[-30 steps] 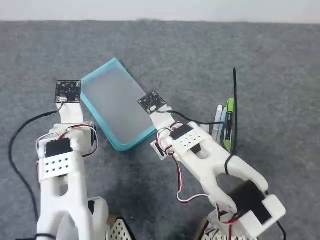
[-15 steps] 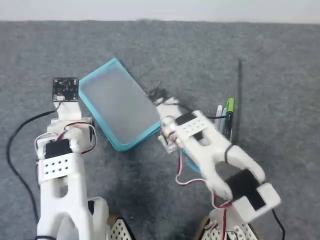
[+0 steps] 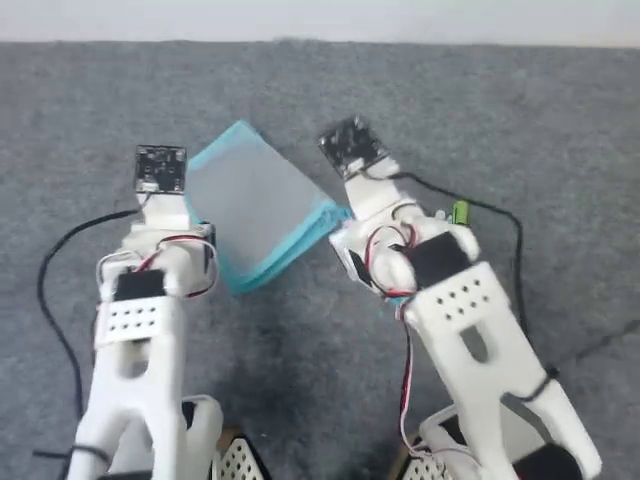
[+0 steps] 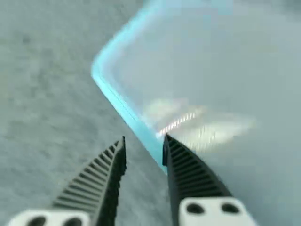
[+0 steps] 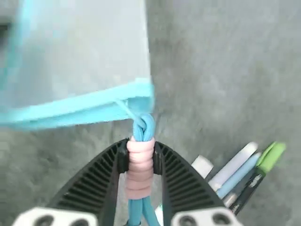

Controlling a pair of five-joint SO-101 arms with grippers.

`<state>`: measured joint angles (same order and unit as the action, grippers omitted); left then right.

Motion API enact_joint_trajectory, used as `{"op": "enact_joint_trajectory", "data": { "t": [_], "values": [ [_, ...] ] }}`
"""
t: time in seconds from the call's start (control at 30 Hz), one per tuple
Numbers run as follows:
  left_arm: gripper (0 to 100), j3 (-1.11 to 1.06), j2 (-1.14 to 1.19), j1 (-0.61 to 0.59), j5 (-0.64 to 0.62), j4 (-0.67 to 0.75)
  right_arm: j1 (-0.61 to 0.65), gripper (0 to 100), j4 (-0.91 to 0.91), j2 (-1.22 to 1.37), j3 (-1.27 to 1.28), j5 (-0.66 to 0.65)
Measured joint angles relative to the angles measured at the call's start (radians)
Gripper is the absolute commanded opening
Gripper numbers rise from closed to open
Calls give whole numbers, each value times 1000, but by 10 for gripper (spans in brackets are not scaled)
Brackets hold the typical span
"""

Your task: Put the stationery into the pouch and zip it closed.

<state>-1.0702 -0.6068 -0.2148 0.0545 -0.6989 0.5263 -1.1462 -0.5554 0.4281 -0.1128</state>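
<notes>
Frosted pouch [image 3: 258,205] with turquoise trim; its pink pull tab [image 5: 139,165] on blue cord clamped in right gripper [image 5: 140,144]; left gripper [image 4: 144,138] narrowly parted at pouch edge.

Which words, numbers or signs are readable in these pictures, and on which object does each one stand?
None can be read. The translucent turquoise-edged pouch looks plain; any print on the pens and markers beside it is too blurred to read.
</notes>
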Motion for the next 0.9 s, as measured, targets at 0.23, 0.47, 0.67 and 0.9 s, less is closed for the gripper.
{"op": "enact_joint_trajectory", "data": {
  "t": [0.23,0.47,0.67,0.9],
  "values": [
    [119,0,66,157,-115,5,11,6,-229,117,-493,-3],
    [119,3,66,359,-308,95,112,6,-356,241,-621,-26],
    [119,12,20,282,-384,95,117,6,-149,106,-218,-44],
    [121,12,-207,12,-287,-28,118,6,198,-114,400,-44]
  ]
}}
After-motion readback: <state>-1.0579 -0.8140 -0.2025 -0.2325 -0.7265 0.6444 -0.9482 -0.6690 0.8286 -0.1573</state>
